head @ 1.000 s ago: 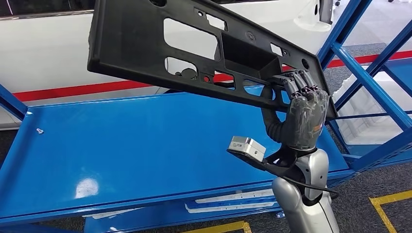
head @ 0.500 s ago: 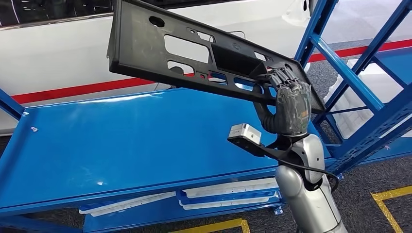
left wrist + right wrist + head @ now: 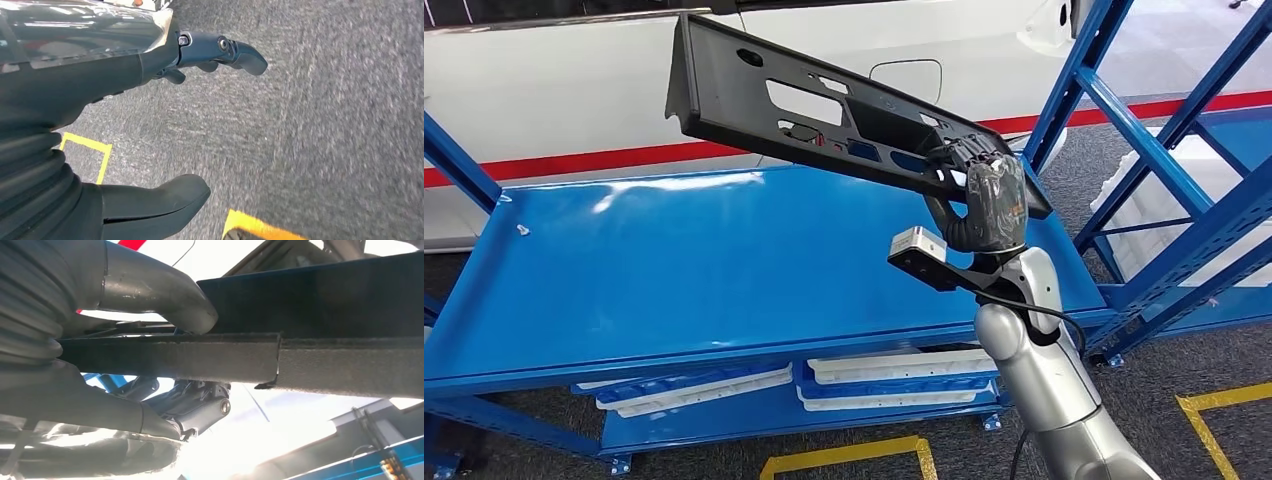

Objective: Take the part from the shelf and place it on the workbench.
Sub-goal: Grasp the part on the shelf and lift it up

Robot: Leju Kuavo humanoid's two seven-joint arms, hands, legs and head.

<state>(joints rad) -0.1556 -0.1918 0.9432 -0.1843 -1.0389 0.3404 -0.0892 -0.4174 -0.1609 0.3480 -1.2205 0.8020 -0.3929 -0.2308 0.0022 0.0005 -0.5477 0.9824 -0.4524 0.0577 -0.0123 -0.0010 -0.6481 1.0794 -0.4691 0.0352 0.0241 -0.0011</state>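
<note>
Part (image 3: pixel 824 115): one, long flat black moulded plastic panel with several rectangular cut-outs and round holes, tilted in the air above the glossy blue metal shelf (image 3: pixel 704 280), clear of it. Gripped at the near edge by right hand (image 3: pixel 989 200), thumb (image 3: pixel 165 295) over one face, fingers under. Left hand (image 3: pixel 100 100) above grey speckled floor (image 3: pixel 325 125), fingers apart, holding nothing. Two stacks of white trays (image 3: pixel 894 380) on the lower shelf.

The right arm reaches up and forward, its robot hand (image 3: pixel 992 205) gripping the part (image 3: pixel 824 110) by its edge, thumb on one face and fingers (image 3: pixel 200 405) on the other, while the left robot hand (image 3: pixel 90 75) hangs with fingers apart, holding nothing
</note>
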